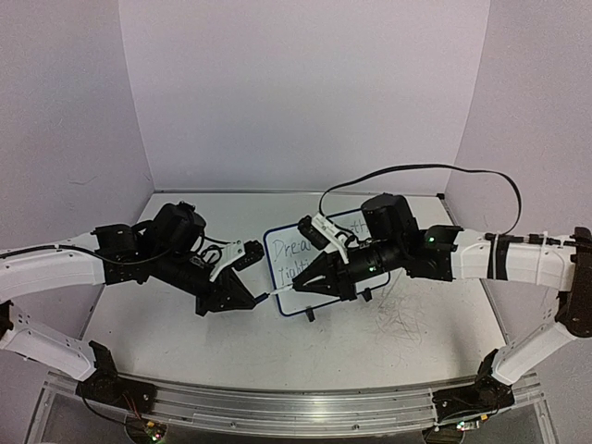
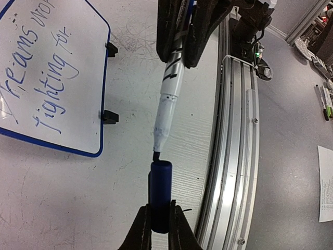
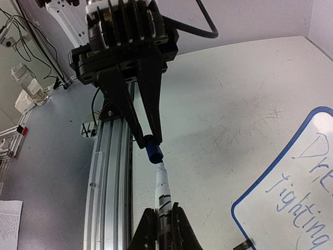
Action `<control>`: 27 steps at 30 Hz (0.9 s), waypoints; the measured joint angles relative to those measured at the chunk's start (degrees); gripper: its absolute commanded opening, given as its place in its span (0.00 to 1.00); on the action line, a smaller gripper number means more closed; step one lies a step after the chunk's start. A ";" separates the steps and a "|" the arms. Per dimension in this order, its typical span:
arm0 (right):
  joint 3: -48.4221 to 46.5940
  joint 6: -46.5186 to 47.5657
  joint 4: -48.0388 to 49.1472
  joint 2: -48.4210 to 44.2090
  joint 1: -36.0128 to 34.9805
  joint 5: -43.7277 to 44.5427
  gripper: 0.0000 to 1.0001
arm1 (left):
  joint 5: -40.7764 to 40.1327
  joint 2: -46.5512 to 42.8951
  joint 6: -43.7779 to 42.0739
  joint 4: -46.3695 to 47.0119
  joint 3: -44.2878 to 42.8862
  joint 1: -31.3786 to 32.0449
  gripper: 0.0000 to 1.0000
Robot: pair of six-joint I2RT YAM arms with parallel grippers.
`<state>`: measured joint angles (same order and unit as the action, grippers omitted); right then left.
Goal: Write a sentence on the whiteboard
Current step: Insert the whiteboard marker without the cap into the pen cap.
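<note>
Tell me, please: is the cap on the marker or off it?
Off. The left hand holds the blue cap, the right hand holds the marker, and its dark tip shows bare, just at the cap's mouth.

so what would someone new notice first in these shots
The two grippers meeting tip to tip mid-table: the left gripper is shut on a blue cap, the right gripper on a white marker whose tip is right at the cap's mouth. Beside them is the whiteboard, with the sentence in blue cursive, two lines.
</note>
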<state>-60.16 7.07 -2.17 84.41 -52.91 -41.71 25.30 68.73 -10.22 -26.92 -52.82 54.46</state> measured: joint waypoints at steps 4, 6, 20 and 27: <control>-0.26 0.06 -0.02 0.38 -0.12 -0.18 0.00 | 0.02 0.06 -0.02 -0.39 0.00 0.06 0.00; -0.29 0.10 -0.02 0.60 -0.12 -0.28 0.00 | -0.02 0.14 -0.04 -0.57 0.00 0.08 0.00; -0.85 0.22 -0.04 1.81 -1.84 -0.17 0.00 | 0.12 0.79 -0.33 -0.04 0.00 0.69 0.00; -2.48 0.33 0.20 4.83 -2.24 -1.92 0.00 | 0.05 0.69 -0.69 -0.71 0.00 0.89 0.00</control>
<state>-62.64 7.40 -1.98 89.24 -55.16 -43.63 25.35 69.42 -10.91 -27.63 -52.82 55.35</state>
